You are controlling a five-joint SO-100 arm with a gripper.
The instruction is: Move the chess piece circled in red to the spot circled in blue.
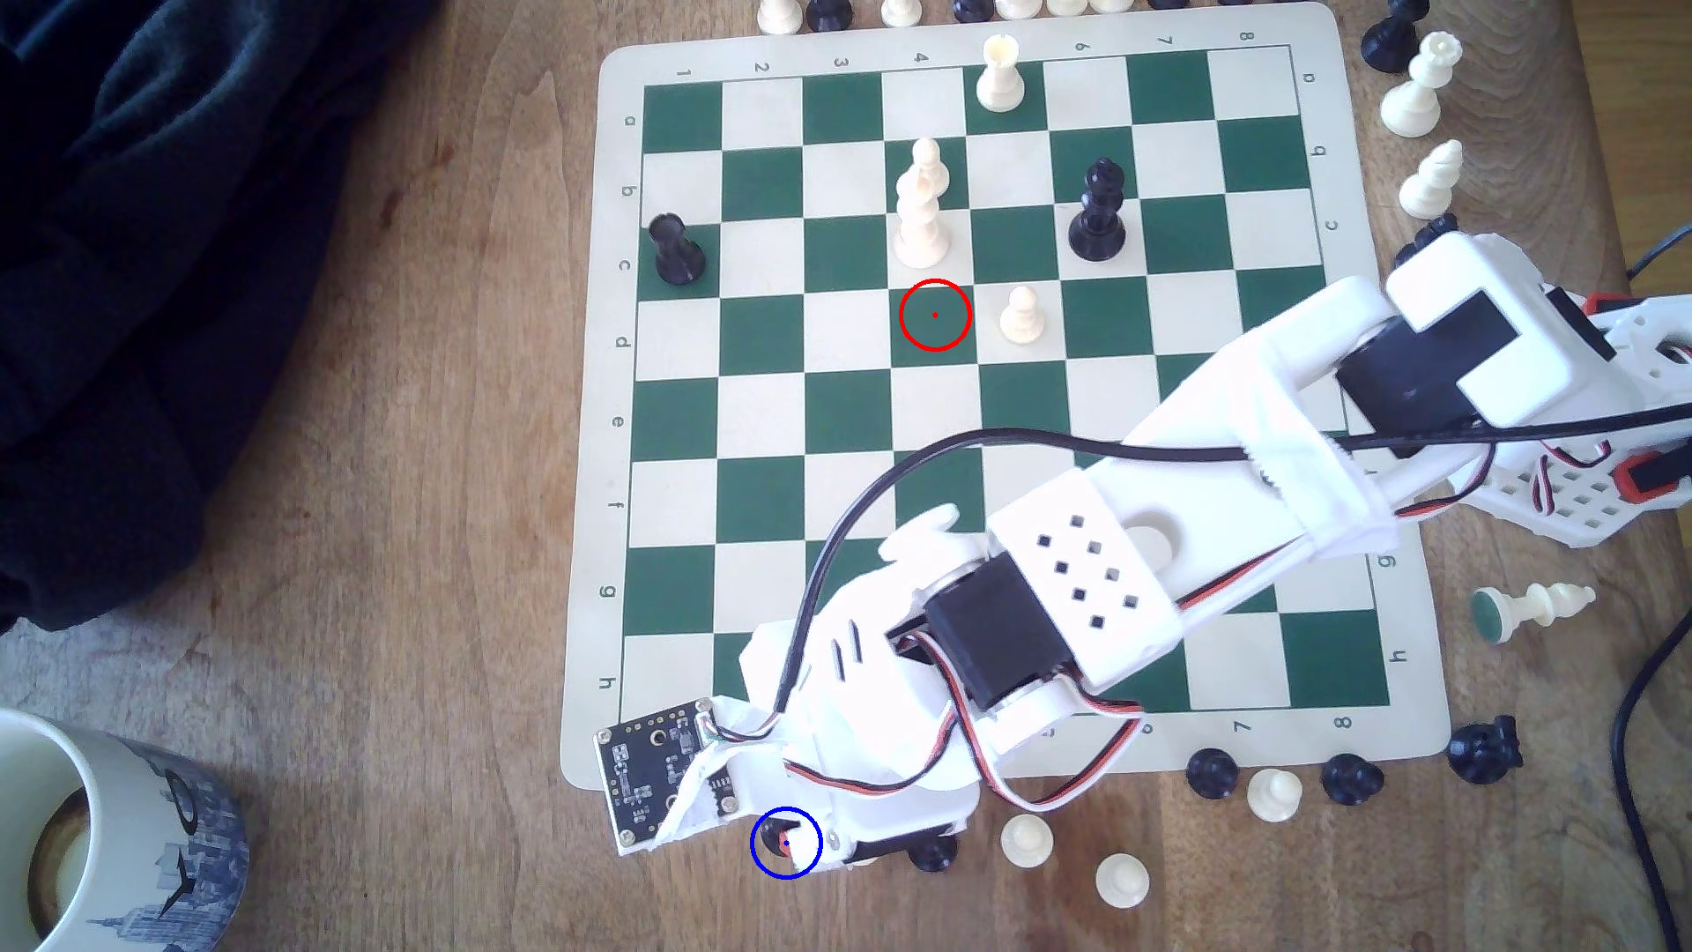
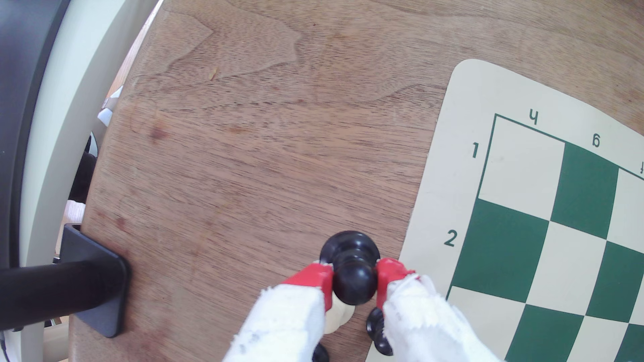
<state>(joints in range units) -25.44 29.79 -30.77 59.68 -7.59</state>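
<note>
The claw [image 2: 354,282] pinches the black pawn [image 2: 352,269] by its head between red-tipped fingers [image 2: 315,278], over bare wood just off the chess mat's [image 1: 586,641] corner near h1. It sits inside the blue ring [image 1: 786,843], so the carry from the red ring on the board seems done. The mat's border reads 1–8 and a–h.

The exterior view looks straight down from high above the tabletop [image 1: 366,458], taking in the whole chessboard [image 1: 1007,394]. The wrist view sits close behind the hand [image 2: 354,283], angled down along it. Both share the board's corner [image 2: 488,139], at seven o'clock in the exterior view.
</note>
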